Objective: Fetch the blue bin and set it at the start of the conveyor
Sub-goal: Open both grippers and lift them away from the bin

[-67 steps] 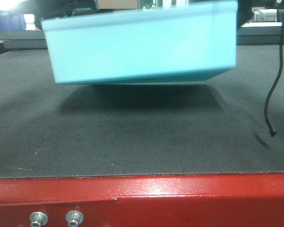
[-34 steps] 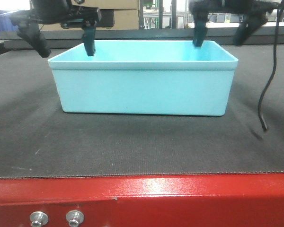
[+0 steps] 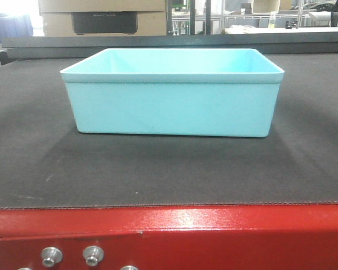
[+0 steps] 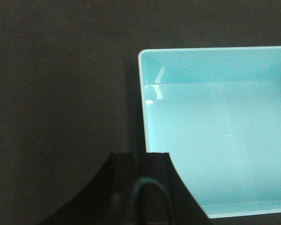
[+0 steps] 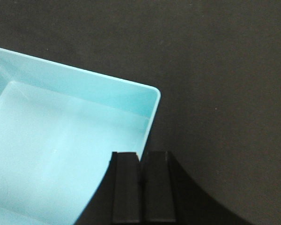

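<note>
The blue bin (image 3: 172, 107) stands upright and empty on the dark grey belt of the conveyor start (image 3: 34, 169), just behind the red end frame (image 3: 214, 230). Neither gripper shows in the front view. In the left wrist view my left gripper (image 4: 140, 157) hangs shut and empty above the bin (image 4: 215, 131), over its left wall. In the right wrist view my right gripper (image 5: 141, 154) is also shut on nothing, above the right wall of the bin (image 5: 61, 140). Nothing touches the bin.
Silver bolts (image 3: 50, 256) sit in the red frame at the lower left. Beyond the belt's far edge stands a cardboard box (image 3: 101, 14), with dark blue storage bins (image 3: 8, 28) at the far left.
The bin went from held and tilted above the belt to resting flat on it. Both grippers let go of its rim, rose out of the front view and shut.
</note>
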You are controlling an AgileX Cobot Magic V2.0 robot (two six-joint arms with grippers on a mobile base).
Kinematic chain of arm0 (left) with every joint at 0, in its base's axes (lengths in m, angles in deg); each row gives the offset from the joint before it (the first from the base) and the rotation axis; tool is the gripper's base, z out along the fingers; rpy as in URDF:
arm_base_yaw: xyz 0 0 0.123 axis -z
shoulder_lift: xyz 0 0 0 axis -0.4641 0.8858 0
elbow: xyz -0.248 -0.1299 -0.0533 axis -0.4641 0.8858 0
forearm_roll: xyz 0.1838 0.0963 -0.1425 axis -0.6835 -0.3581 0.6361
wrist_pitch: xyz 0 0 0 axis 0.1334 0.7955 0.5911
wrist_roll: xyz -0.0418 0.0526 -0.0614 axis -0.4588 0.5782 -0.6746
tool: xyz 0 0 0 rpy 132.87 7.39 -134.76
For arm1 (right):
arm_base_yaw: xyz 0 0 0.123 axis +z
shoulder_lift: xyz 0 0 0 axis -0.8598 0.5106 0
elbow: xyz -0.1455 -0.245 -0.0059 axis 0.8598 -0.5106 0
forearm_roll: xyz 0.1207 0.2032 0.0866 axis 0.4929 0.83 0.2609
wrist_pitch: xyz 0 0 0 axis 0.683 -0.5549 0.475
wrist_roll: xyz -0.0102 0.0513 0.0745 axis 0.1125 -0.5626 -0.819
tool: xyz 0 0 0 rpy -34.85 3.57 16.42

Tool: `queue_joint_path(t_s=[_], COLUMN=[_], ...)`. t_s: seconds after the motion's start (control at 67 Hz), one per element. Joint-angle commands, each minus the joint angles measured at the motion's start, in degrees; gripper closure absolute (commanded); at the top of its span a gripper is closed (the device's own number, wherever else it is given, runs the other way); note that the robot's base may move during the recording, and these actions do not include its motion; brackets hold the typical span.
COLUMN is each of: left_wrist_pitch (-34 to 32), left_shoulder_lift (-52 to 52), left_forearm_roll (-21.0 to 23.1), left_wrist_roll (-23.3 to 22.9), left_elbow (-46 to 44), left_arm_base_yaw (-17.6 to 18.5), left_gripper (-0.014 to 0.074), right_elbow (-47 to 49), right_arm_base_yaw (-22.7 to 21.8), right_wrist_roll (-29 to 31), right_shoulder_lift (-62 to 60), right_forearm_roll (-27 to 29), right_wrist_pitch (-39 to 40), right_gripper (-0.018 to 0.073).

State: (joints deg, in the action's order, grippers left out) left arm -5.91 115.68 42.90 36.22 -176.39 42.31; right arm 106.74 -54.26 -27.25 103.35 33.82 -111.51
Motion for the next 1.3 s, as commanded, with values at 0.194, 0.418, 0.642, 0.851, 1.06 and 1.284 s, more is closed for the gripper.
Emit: queue_joint_path(t_s=[0.194,0.418,0.642,0.851,1.06,1.284], left_wrist_pitch=[-7.0,-26.0,-42.9,-54.8,-55.5,-55.4], left_shoulder_lift=[-8.8,-20.4,-35.7,-53.0,-68.6,-78.3], left_forearm_roll=[-0.2,-0.7,-0.6,-0.6,-0.6,-0.6], left_wrist_roll=[1.3,1.4,1.4,1.4,1.4,1.4], left_elbow=[13.7,37.5,61.8,78.6,86.1,87.9], left_arm_base_yaw=[-6.8,-6.9,-6.9,-6.9,-6.9,-6.9], left_gripper=[0.0707,0.0707,0.0707,0.0707,0.0707,0.0707], right_elbow=[-22.8,-44.1,-62.2,-73.7,-78.2,-78.2], right_arm_base_yaw=[-7.7,-9.7,-9.7,-8.9,-6.7,-6.0], right_wrist_roll=[0.0,0.0,0.0,0.0,0.0,0.0], right_shoulder_lift=[-13.2,-24.6,-34.9,-46.1,-57.0,-66.9], right_forearm_roll=[-1.0,-1.0,-1.9,-5.0,-5.4,-5.4], right_wrist_pitch=[13.9,30.4,42.9,51.0,51.9,51.7], right_gripper=[0.0718,0.0718,0.0718,0.0718,0.0718,0.0718])
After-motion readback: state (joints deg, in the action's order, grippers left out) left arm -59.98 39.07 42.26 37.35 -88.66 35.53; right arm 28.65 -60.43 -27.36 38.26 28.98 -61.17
